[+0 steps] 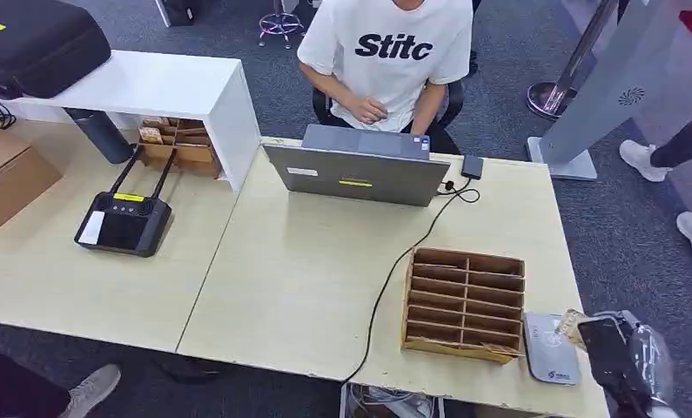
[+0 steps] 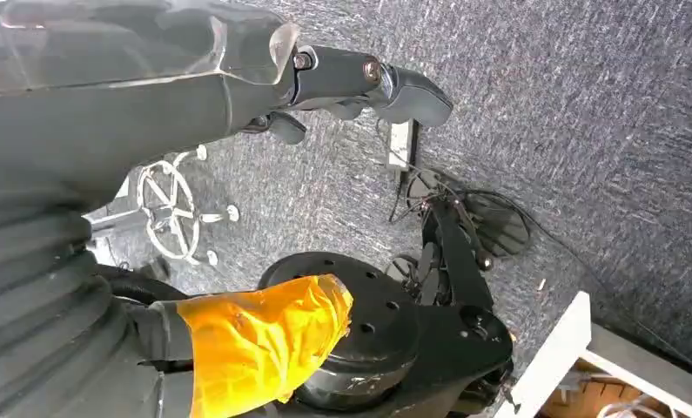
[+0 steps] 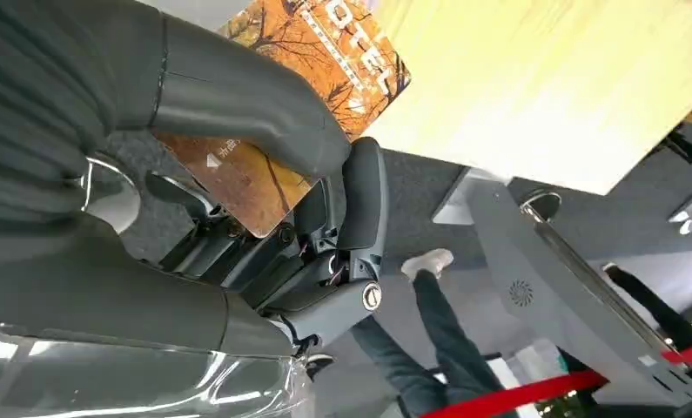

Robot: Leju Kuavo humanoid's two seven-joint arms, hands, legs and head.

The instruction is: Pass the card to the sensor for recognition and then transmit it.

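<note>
Right hand [image 3: 264,218] closest to the lens in the right wrist view: thumb clamps an orange hotel card [image 3: 325,78] against the darker fingers, card grasped. Part of the card's face is covered by the thumb; print only partly readable. In the head view the right hand [image 1: 616,353] sits at the counter's near right corner, cut off by the frame edge, with the card [image 1: 571,324] poking out toward the sensor [image 1: 551,348]. Card's tip is over or just at the sensor's right edge; contact can't be judged.

Sensor is a grey pad just right of the wooden slotted card box [image 1: 464,303], nearly touching it. Little counter [image 1: 307,279] left to its right and front edge. Open counter lies left of the box up to the laptop [image 1: 355,172]; a black cable [image 1: 394,270] crosses it.

Left hand [image 2: 359,83] hangs over carpet, fingers loosely extended, holding nothing.

Person in white T-shirt [image 1: 386,52] seated behind the laptop. Black tablet-like device [image 1: 123,225] on the left counter, well apart.
</note>
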